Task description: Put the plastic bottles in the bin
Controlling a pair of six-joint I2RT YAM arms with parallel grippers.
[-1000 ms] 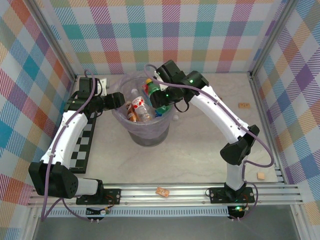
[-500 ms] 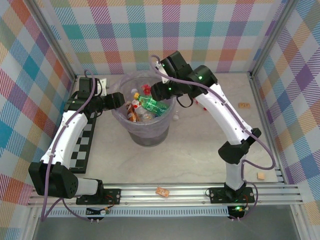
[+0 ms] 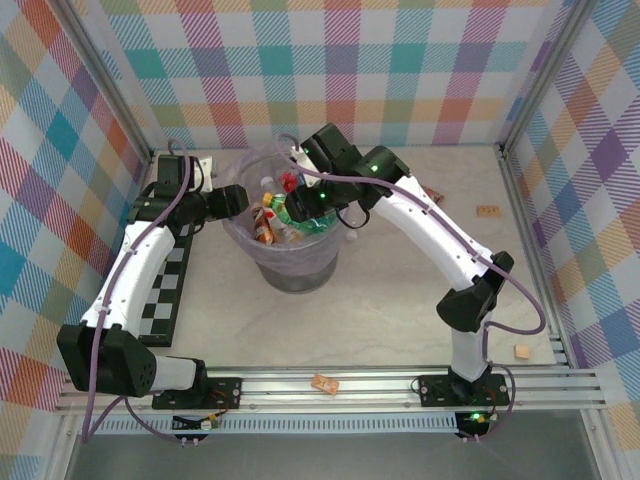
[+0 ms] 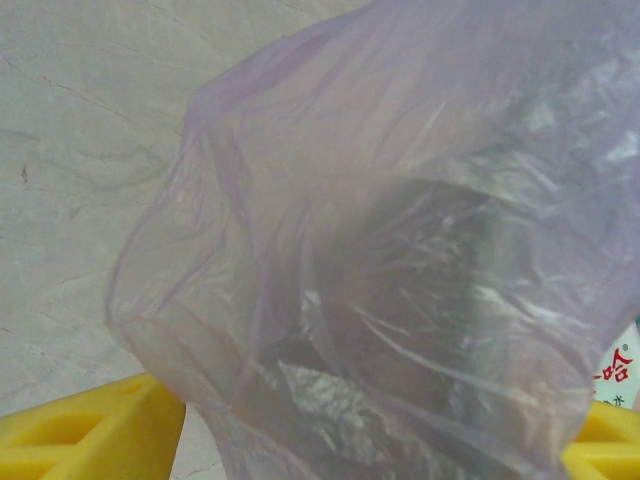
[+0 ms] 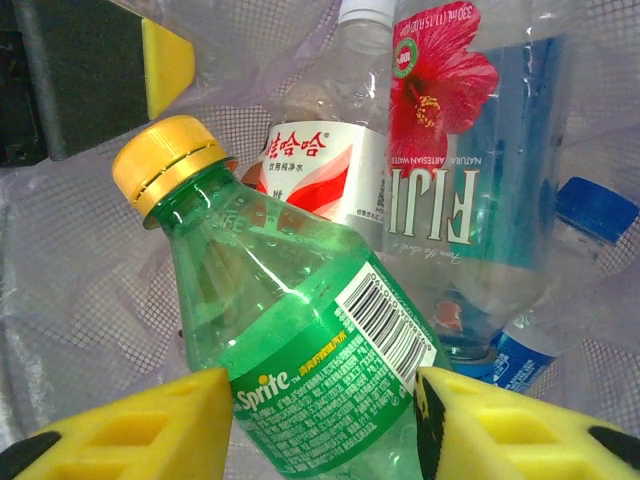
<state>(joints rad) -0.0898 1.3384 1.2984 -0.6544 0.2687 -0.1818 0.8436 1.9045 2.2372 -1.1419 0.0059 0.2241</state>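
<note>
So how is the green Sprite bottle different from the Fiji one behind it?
The Sprite bottle is green; the Fiji bottle is clear with a blue label and red flower. The Sprite bottle shows a yellow cap; the Fiji bottle's cap is blue. The Sprite bottle lies between the right end effector's fingers; the Fiji bottle sits behind. Both are in the bin.

I see plaid fabric walls point(image 3: 400, 70) on the left, far and right sides: pastel checks in teal, orange, purple, yellow. Aluminium frame posts point(image 3: 548, 75) run up the far corners. Table top point(image 3: 400, 300) is pale, faintly marbled, matte. Black-and-white checkerboard mat point(image 3: 170, 300) lies on its left side. Slotted aluminium rail point(image 3: 330, 380) spans the near edge. Light is even and soft, shadows weak.
</note>
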